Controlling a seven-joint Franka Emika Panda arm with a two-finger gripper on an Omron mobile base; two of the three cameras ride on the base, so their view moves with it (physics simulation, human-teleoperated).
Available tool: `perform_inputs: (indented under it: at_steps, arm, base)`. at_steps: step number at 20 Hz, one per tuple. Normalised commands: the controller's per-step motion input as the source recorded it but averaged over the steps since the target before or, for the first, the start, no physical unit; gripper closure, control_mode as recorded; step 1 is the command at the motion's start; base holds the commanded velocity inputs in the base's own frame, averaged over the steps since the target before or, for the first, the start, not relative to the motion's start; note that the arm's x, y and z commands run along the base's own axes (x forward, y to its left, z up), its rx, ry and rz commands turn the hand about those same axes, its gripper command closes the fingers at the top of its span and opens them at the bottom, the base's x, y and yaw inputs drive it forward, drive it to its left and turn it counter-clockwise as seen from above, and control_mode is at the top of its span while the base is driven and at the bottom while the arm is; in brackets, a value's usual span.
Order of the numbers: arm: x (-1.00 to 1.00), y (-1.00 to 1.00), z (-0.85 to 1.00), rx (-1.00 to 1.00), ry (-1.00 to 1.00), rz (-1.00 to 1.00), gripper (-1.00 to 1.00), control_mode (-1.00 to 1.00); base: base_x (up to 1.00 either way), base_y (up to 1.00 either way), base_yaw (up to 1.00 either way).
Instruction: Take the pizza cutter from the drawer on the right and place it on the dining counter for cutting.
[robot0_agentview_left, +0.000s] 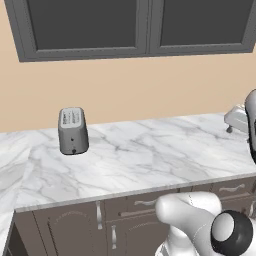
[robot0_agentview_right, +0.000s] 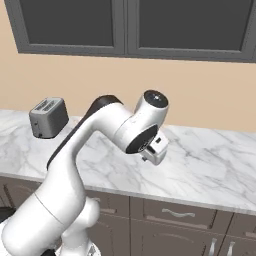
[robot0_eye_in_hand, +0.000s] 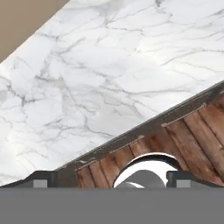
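Note:
My gripper (robot0_agentview_right: 151, 156) hangs over the marble top above the grey-brown cabinets (robot0_agentview_right: 210, 165), near its front edge, and it also shows at the right edge of the left base view (robot0_agentview_left: 231, 125). In the hand view the two finger tips (robot0_eye_in_hand: 41, 181) stand far apart with nothing between them, so the gripper (robot0_eye_in_hand: 111, 181) is open and empty. That view looks down on the marble and its dark front seam (robot0_eye_in_hand: 144, 127). The pizza cutter is hidden. The plain drawer and the dining counter are out of view.
A grey toaster (robot0_agentview_left: 73, 131) (robot0_agentview_right: 48, 117) stands on the marble at the back left. Narrow drawers with curved silver handles (robot0_agentview_right: 175, 214) run under the top. Dark wall cabinets (robot0_agentview_left: 135, 25) hang above. Brown wooden floor (robot0_eye_in_hand: 192, 135) shows past the counter edge.

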Motion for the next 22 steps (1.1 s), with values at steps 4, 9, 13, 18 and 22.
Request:
perform_inputs:
  at_steps: [4,9,13,18,22]
  arm:
    - [-0.2,-0.51,-0.31,0.19,-0.05,-0.44,-1.0,-1.0]
    - [-0.04,-0.56,-0.4,0.19,-0.08,-0.42,-1.0,-1.0]
    - [-0.22,-0.67,-0.48,0.18,-0.07,-0.38,-1.0,-1.0]
    - [-0.07,-0.5,-0.4,0.16,-0.05,-0.38,-1.0,-1.0]
    - [-0.04,-0.38,-0.48,0.12,-0.07,-0.37,-1.0,-1.0]
  base:
    - [0.0,0.0,0.0]
    - [0.0,0.0,0.0]
    - [0.0,0.0,0.0]
    - [0.0,0.0,0.0]
    - [0.0,0.0,0.0]
